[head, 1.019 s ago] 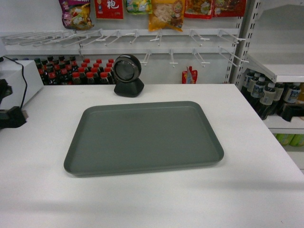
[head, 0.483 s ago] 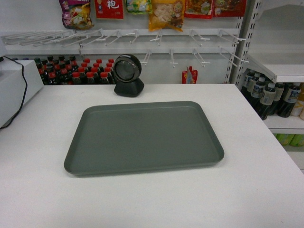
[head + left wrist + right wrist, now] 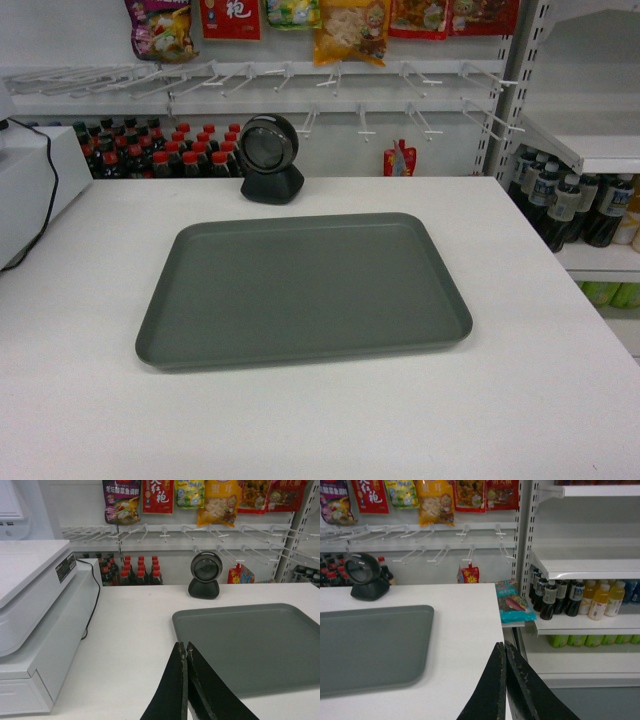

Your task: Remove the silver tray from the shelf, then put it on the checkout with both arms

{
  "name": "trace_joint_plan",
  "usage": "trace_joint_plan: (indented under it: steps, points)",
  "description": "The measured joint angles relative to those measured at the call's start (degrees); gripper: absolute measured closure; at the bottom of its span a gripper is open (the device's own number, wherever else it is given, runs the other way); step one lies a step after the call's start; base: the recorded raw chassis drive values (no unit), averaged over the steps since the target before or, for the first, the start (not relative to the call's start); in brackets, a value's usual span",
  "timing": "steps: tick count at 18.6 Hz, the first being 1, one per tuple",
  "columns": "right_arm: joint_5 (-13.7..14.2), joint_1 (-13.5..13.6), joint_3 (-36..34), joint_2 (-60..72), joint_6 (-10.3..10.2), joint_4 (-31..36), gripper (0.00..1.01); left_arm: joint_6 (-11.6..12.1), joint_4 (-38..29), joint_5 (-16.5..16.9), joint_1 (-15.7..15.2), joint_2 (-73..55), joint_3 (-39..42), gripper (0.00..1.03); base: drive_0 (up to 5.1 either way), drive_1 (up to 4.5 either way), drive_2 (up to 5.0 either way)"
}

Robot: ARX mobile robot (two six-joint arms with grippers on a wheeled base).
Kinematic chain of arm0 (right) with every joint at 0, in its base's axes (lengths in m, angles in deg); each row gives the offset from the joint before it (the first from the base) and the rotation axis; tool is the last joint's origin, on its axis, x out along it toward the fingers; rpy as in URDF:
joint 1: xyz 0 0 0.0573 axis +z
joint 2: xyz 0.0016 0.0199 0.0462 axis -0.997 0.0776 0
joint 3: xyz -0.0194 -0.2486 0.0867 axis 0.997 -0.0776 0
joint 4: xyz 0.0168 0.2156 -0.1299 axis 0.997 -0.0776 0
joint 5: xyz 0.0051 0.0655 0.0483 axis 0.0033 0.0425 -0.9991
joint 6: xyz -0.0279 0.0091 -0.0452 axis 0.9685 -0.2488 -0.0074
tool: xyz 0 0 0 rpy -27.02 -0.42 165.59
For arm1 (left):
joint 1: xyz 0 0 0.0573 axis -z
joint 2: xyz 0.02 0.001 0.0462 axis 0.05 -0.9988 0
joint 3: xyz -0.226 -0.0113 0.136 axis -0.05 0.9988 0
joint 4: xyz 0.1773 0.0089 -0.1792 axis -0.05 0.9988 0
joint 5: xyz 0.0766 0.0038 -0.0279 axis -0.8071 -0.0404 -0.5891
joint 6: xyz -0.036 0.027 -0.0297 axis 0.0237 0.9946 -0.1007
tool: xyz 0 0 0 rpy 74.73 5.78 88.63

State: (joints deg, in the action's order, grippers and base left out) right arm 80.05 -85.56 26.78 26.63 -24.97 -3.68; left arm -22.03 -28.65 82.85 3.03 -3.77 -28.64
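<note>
Grippers [image 3: 186,652] [image 3: 504,650] closed, tray [image 3: 303,290] on checkout [image 3: 520,400].

A small shop: snack packets [image 3: 349,28] hang on wall hooks, bottled drinks [image 3: 572,599] fill white shelving, and a scanner [image 3: 270,158] stands on the checkout surface [image 3: 540,330].

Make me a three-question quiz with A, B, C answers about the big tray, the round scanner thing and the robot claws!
1. Where is the silver tray?
A. on the checkout
B. on a shelf
C. on the floor

2. What colour is the scanner?
A. red
B. yellow
C. black

3. How is the left claw?
A. holding the tray
B. shut, holding nothing
C. wide open

Answers:
1 A, the tray lies flat on the white counter.
2 C, its round head and stand are black.
3 B, its fingers meet with nothing between them, and so do the right claw fingers.
</note>
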Motion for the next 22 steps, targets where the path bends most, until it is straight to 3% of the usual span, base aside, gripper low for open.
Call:
trace_joint_plan:
  steps: [11,18,21,22]
  points:
    - [0.0,0.0,-0.5,-22.1,0.0,-20.0,0.99,0.0,16.7,0.0,0.0,17.7,0.0,1.02,0.0,0.00,0.0]
    - [0.0,0.0,-0.5,-31.9,0.0,-29.7,0.99,0.0,23.7,0.0,0.0,24.8,0.0,1.02,0.0,0.00,0.0]
    - [0.0,0.0,-0.5,-34.1,0.0,-31.7,0.99,0.0,34.5,0.0,0.0,33.2,0.0,1.02,0.0,0.00,0.0]
    - [0.0,0.0,-0.5,-34.7,0.0,-32.5,0.99,0.0,32.9,0.1,0.0,34.2,0.0,1.02,0.0,0.00,0.0]
